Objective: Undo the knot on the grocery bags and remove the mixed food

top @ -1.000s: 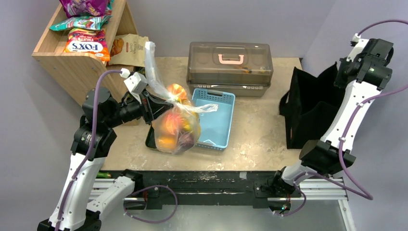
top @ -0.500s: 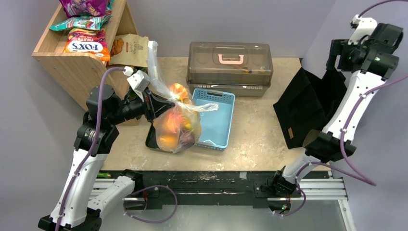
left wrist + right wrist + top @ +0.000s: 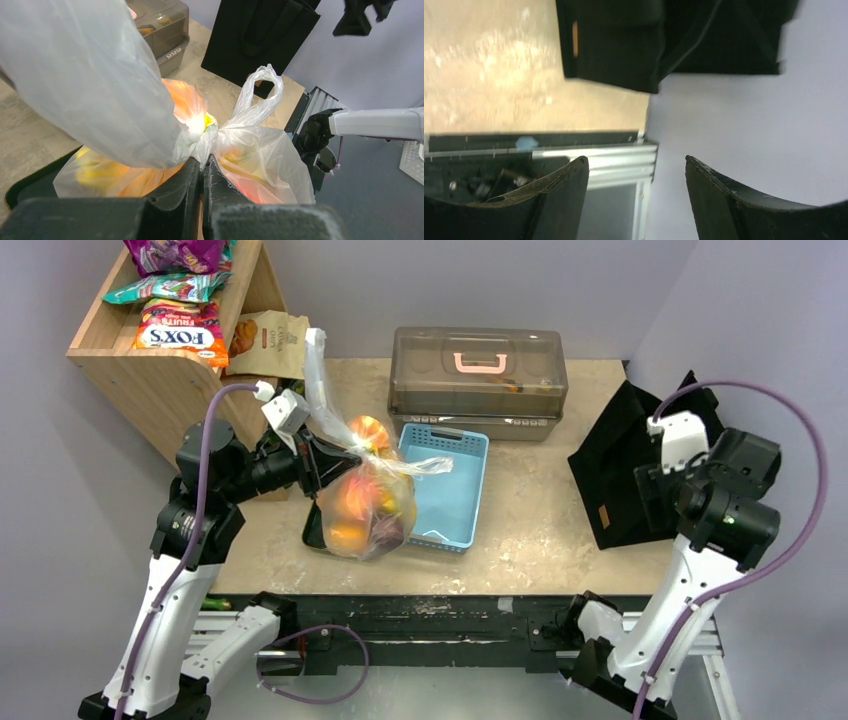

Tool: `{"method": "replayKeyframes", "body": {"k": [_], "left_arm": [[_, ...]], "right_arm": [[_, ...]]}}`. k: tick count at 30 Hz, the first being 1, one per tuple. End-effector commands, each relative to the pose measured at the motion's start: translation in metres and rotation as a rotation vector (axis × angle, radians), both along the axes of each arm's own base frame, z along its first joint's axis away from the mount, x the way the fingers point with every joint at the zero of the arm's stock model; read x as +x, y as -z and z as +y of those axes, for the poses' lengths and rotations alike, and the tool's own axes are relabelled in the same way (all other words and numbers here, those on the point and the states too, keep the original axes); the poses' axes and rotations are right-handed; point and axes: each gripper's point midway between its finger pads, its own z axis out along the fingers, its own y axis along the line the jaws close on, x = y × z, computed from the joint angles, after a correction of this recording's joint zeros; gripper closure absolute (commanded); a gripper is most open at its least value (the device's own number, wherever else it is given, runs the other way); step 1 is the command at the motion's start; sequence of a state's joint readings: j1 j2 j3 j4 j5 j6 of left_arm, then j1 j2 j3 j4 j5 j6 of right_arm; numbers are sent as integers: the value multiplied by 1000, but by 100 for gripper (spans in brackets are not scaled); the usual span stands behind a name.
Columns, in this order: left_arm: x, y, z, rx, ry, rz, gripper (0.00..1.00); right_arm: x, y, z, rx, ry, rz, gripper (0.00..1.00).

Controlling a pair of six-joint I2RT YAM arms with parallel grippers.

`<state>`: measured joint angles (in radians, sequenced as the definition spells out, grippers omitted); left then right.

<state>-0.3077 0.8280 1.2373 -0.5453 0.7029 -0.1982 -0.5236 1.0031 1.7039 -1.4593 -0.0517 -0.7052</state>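
My left pincer clamps the knot of the grocery bag; my right pincer gapes wide, empty

You can't sort the mixed food piece by piece. Through the grocery bag, just left of the blue basket, it shows only as orange and yellow blurs. From above, the knot is too small to make out. The bag covers most of the black tray. Far left of the basket, the wooden shelf and its snack packets run off the top edge. Behind the basket, the smoky lidded box hides its contents. In your right wrist view, the black fabric bag is smeared and cropped.
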Motion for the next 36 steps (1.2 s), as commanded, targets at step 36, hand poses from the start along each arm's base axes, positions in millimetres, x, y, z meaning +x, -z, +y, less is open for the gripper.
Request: {"method": "replayKeyframes", "body": {"k": [36], "left_arm": [[24, -3, -24, 60, 173, -63, 100]], "right_arm": [[339, 51, -67, 433, -134, -366, 12]]}}
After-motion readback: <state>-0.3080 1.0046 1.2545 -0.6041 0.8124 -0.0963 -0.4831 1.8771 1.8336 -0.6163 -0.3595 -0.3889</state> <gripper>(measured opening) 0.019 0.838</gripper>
